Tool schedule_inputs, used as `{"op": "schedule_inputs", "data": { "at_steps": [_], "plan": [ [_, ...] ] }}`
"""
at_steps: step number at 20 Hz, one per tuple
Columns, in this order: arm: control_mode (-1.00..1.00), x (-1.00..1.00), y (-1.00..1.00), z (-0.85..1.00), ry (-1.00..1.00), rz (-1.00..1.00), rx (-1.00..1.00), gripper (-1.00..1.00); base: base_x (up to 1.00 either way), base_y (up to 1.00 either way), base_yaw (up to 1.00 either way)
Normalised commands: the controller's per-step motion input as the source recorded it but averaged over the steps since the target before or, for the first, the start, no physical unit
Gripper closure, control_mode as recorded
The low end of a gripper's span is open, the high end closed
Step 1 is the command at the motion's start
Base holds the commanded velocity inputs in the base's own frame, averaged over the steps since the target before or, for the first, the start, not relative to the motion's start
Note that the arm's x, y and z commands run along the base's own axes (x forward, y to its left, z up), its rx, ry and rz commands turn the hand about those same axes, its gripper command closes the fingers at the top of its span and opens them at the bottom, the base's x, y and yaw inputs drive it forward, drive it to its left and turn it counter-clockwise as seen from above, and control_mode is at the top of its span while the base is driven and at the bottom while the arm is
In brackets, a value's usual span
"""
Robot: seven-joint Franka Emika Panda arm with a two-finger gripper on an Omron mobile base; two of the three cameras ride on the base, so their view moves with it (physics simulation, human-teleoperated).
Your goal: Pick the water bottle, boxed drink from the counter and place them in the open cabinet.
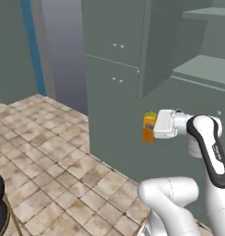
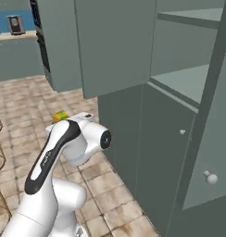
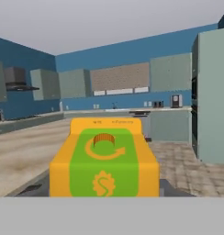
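Carrying the boxed drink (image 1: 149, 127), the gripper (image 1: 154, 125) is held out sideways from the white arm, low in front of the closed grey-green lower doors and above the tiled floor. The small orange carton with its yellow-green gabled top is seen in the hand view close against the camera, between the 2 fingers, so the jaws are judged pressed in on its 2 sides and pinching it; the fingertips themselves are hidden behind the carton. In the right base view only the carton's green top (image 2: 60, 115) peeks out beyond the arm's upper link. The carton is kept upright, probably so that it can be stood directly on a shelf.

Farther off and higher, to the right, the open cabinet (image 1: 199, 69) is seen with its door swung wide and 2 plain shelves exposed. The carton hangs below the lower shelf and left of it, so a lift and a reach to the right are judged necessary. The water bottle cannot be made out.
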Motion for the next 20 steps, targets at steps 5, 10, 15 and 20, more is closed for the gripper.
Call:
{"op": "schedule_inputs", "data": {
  "at_steps": [5, 10, 15, 20],
  "plan": [
    [1.00, 0.00, 0.00, 0.00, 0.00, 0.00, 0.00, 1.00, 0.55, -0.18, -0.24],
    [1.00, 0.00, 0.00, 0.00, 0.00, 0.00, 0.00, 1.00, 0.47, -0.15, -0.31],
    [1.00, 0.00, 0.00, 0.00, 0.00, 0.00, 0.00, 1.00, 0.47, -0.19, -0.27],
    [1.00, 0.00, 0.00, 0.00, 0.00, 0.00, 0.00, 1.00, 0.51, -0.07, -0.32]
  ]
}}
